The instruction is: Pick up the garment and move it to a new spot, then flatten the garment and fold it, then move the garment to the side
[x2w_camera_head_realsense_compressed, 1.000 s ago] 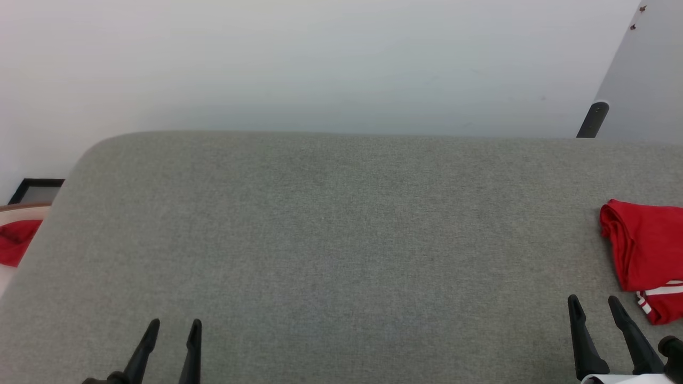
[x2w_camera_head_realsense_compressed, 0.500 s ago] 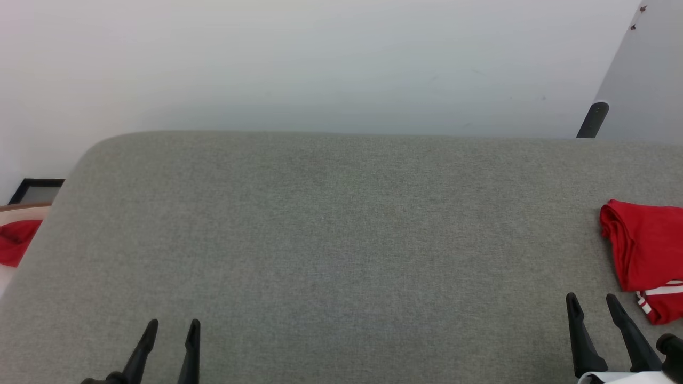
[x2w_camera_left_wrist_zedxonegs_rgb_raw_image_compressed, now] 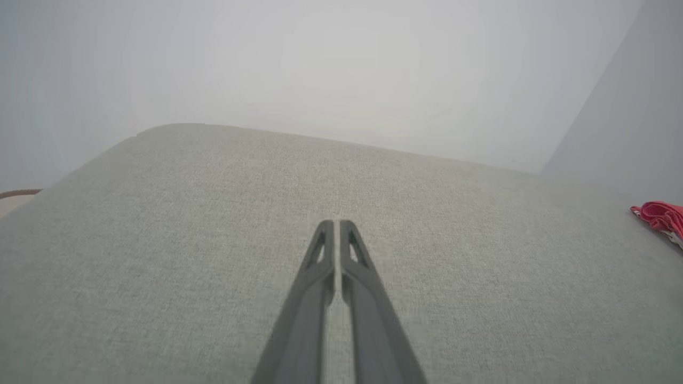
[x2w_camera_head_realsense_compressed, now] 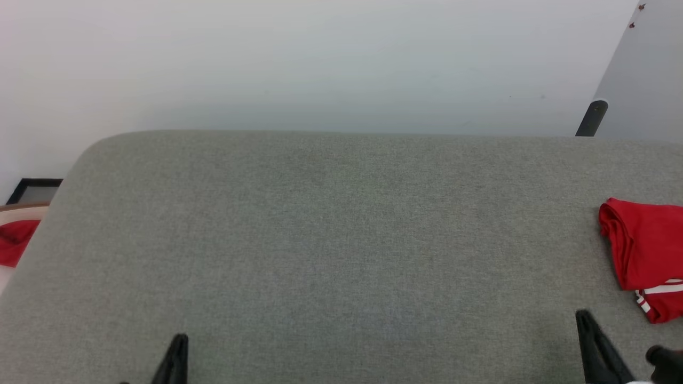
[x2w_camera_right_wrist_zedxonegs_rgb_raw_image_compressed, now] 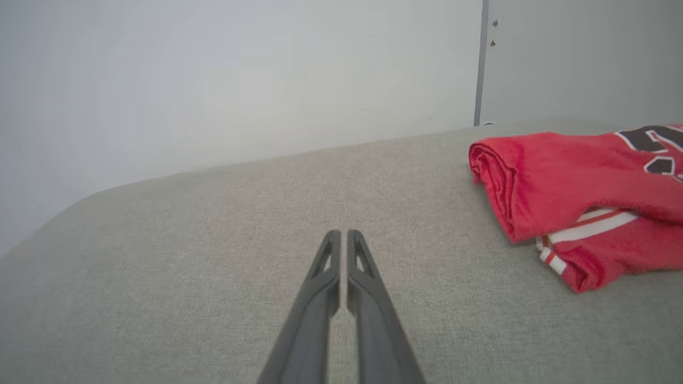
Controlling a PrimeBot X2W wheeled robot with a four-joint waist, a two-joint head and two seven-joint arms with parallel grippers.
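Observation:
The garment (x2w_camera_head_realsense_compressed: 645,248) is a red jersey lying folded at the right edge of the grey padded surface (x2w_camera_head_realsense_compressed: 331,224). The right wrist view shows the garment (x2w_camera_right_wrist_zedxonegs_rgb_raw_image_compressed: 576,186) with red-and-white striped trim and black white-outlined numbers. In the left wrist view the garment (x2w_camera_left_wrist_zedxonegs_rgb_raw_image_compressed: 660,216) is a small red patch at far right. My right gripper (x2w_camera_right_wrist_zedxonegs_rgb_raw_image_compressed: 342,233) is shut on nothing, to the left of the shirt and apart from it. My left gripper (x2w_camera_left_wrist_zedxonegs_rgb_raw_image_compressed: 336,224) is shut too, over bare grey fabric. Both grippers, left (x2w_camera_head_realsense_compressed: 180,341) and right (x2w_camera_head_realsense_compressed: 586,320), sit low at the head view's bottom edge.
A plain red cloth scrap (x2w_camera_head_realsense_compressed: 13,240) lies beyond the surface's left edge, next to a black frame (x2w_camera_head_realsense_compressed: 34,188). A white wall stands behind the surface. A dark post (x2w_camera_head_realsense_compressed: 592,117) and a grey panel (x2w_camera_head_realsense_compressed: 645,80) stand at the back right.
Both grippers went from open to shut and drew back toward the bottom edge of the head view. The garment stays in place.

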